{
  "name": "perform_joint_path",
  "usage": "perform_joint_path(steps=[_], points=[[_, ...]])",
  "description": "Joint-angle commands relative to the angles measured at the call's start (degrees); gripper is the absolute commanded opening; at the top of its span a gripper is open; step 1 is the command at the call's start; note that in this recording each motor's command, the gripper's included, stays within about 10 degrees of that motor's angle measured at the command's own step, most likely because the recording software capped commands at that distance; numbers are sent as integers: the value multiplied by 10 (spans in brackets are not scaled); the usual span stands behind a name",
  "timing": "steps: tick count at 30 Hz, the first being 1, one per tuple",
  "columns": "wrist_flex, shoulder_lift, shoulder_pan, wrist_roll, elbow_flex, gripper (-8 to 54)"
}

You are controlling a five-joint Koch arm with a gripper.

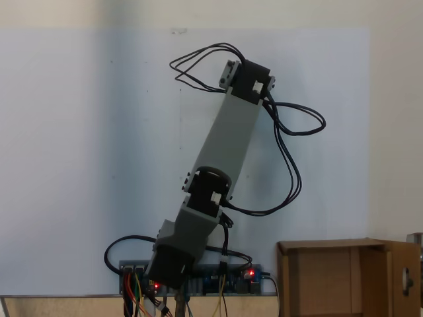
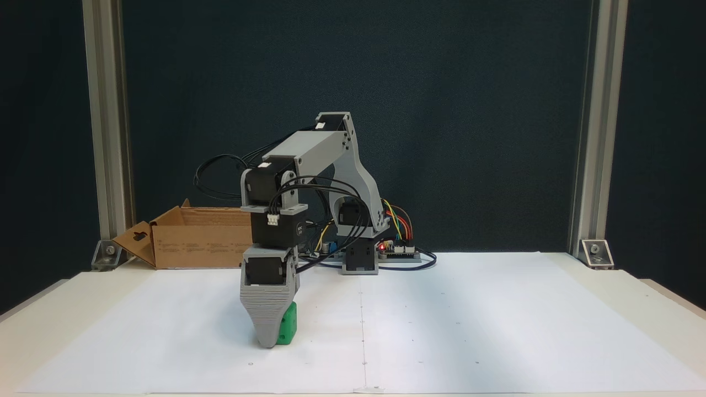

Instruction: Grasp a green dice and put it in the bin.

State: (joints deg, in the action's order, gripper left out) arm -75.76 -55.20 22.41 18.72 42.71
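Now the green dice [image 2: 287,329] sits behind the tool [image 2: 268,341] tip (tool's spread unclear).

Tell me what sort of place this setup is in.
Probably a lab or workshop test bench: aluminium frame posts against a dark backdrop, a white paper sheet over the table, and an exposed controller board with loose wiring.

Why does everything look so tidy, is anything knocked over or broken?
Nothing stands out. The small bright green dice sits flat on the white paper, right beside the grey tool, which reaches down to it. The brown cardboard box stands upright behind, its flaps open, with no dents or spills showing.
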Motion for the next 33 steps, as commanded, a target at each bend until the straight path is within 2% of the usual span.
perform_joint_path(steps=[1,21,33], points=[[-8,-21,-1,20,-8,115],[-127,-148,11,14,-96,115],[-200,-316,135,13,-96,115]])
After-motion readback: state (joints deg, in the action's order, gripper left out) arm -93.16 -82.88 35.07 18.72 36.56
